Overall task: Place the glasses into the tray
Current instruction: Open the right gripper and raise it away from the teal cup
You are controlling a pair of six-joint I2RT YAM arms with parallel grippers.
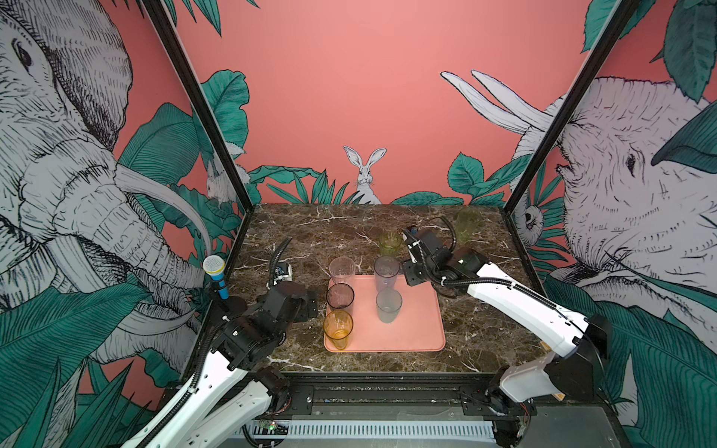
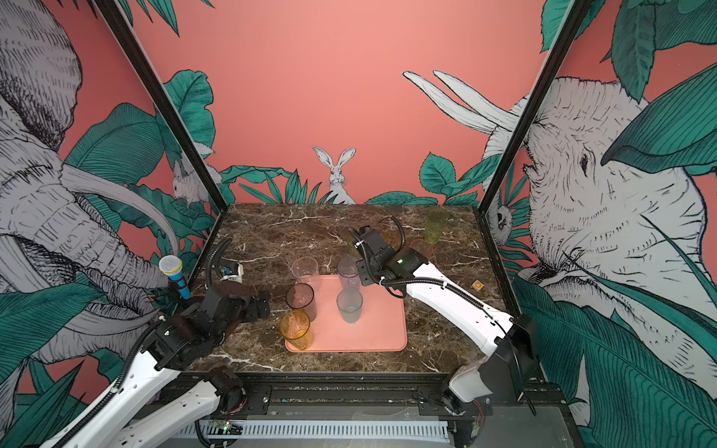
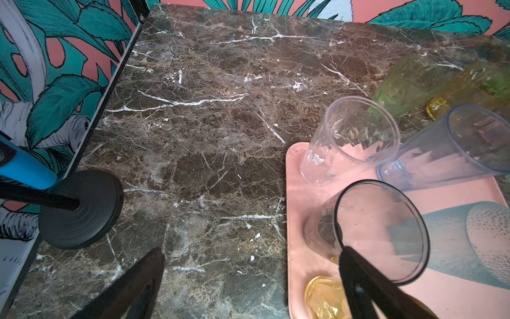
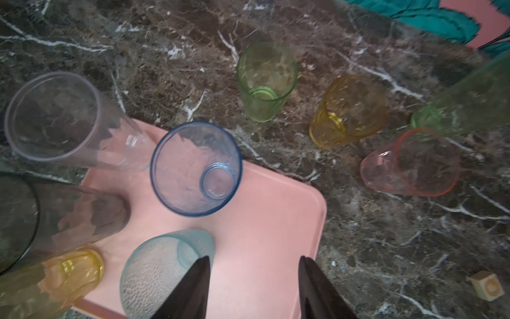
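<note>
Right hand (image 4: 252,287) empty, fingers apart; left hand (image 3: 248,279) wide. Next, probably short green glass (image 4: 266,80): approach vertically, clearing tray (image 4: 276,221).

both top views are looking down from high at the front, facing the back wall. the left wrist view is looking close over the tray (image 3: 296,176) corner; the right wrist view is looking steeply down. all are sharing the tray.

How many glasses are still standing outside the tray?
4, all on the marble beyond the tray: a short green glass, a short amber glass, a pink glass and a tall green glass. None seems hidden.
</note>
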